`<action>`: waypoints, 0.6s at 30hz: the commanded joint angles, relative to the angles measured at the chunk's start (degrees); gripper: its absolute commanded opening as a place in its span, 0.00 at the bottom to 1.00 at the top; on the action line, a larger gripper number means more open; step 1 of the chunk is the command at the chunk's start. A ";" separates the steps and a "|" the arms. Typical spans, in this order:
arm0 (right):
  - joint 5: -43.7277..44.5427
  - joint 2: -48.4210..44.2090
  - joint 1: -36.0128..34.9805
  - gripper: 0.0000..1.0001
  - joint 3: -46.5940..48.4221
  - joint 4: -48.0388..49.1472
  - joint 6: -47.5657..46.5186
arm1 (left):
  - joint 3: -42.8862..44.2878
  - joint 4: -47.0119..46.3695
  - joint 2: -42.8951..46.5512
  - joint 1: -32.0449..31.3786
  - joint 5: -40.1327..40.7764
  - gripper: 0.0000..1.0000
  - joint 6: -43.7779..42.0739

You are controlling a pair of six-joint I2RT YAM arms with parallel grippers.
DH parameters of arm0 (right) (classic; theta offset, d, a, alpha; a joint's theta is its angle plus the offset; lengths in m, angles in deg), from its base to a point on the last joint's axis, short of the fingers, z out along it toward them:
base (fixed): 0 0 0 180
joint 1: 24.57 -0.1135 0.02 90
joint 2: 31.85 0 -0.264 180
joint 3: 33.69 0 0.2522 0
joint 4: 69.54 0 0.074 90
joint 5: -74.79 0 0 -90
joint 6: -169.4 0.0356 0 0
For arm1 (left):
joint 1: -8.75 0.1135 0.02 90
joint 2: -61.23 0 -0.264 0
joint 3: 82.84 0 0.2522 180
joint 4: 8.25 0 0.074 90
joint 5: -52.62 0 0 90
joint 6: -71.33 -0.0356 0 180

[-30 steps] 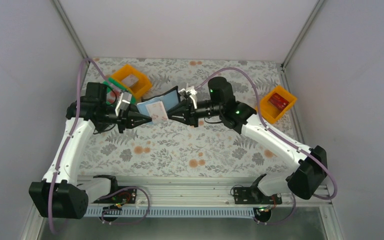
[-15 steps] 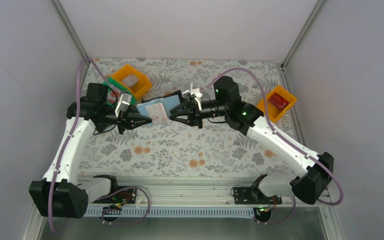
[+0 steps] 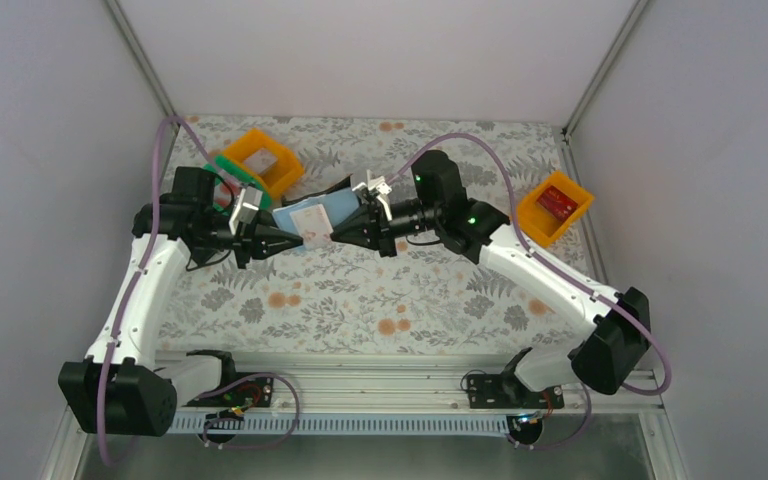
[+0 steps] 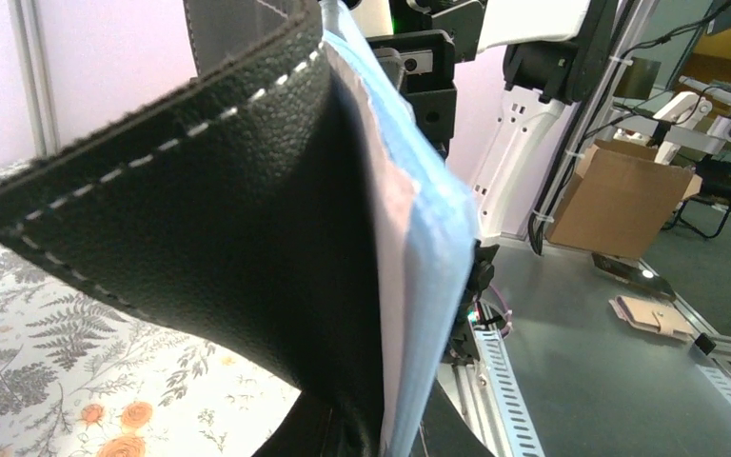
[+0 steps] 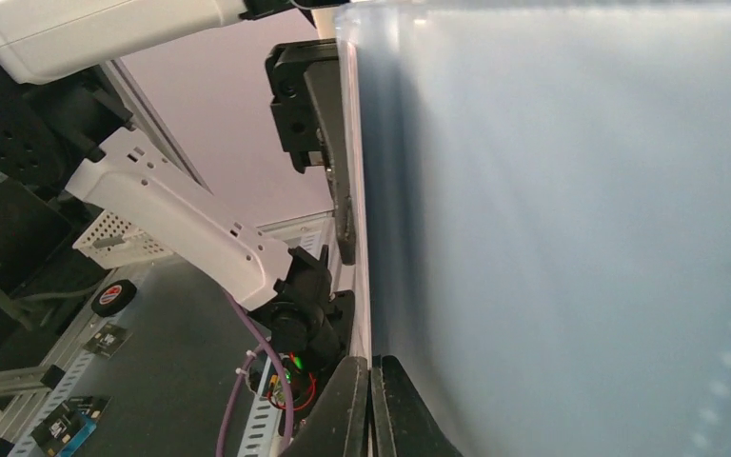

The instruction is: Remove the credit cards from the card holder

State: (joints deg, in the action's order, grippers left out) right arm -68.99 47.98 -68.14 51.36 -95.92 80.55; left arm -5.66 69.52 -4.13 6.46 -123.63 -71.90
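Note:
The card holder [image 3: 298,212] is held open above the table, black outside [image 4: 209,219] and grey-blue inside [image 5: 581,238]. My left gripper [image 3: 293,240] is shut on its lower left edge, the fingers just showing at the bottom of the left wrist view [image 4: 381,443]. A thin pale credit card [image 3: 316,229] sticks out of the pocket side and shows as a pinkish strip [image 4: 395,286] beside the grey-blue lining. My right gripper [image 3: 336,232] comes in from the right, and its jaws [image 5: 371,409] are shut on that card's thin white edge [image 5: 360,238]. A red credit card [image 3: 558,203] lies in the orange bin at the right.
The orange bin [image 3: 543,220] with the red card stands at the table's right edge. A second orange bin [image 3: 278,172] and a green bin [image 3: 222,166] stand at the back left, behind my left arm. White walls enclose the floral table [image 3: 360,300].
My right gripper closed its jaws on the pale card's edge. The left gripper and the card holder stayed put.

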 commanded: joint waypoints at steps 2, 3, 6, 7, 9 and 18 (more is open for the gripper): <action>-1.06 -2.05 -0.68 0.04 0.35 2.32 -1.08 | 0.32 -0.55 -0.16 0.35 -4.23 0.03 -3.36; -0.94 -2.27 -0.65 0.04 0.41 2.07 -1.35 | 0.21 -0.55 -0.24 0.35 -4.19 0.08 -3.41; -0.31 -2.70 -0.52 0.04 0.84 0.67 -2.57 | -0.17 -0.51 -0.31 0.35 -4.35 0.22 -3.49; -0.23 -2.82 -0.55 0.04 1.13 0.13 -2.84 | -0.20 -0.51 -0.28 0.34 -4.43 0.22 -3.54; -0.06 -3.07 -0.48 0.04 1.45 -0.58 -3.35 | -0.15 -0.47 -0.37 0.35 -4.62 0.22 -3.54; 2.10 -4.25 0.65 0.04 1.56 -3.91 -5.54 | 0.12 0.97 -0.39 0.35 -4.82 0.03 -4.89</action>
State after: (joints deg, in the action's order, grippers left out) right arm -68.09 45.84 -68.21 51.38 -97.85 77.34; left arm -5.66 70.02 -4.53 6.66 -124.66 -72.71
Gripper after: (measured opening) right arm 0.043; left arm 0.070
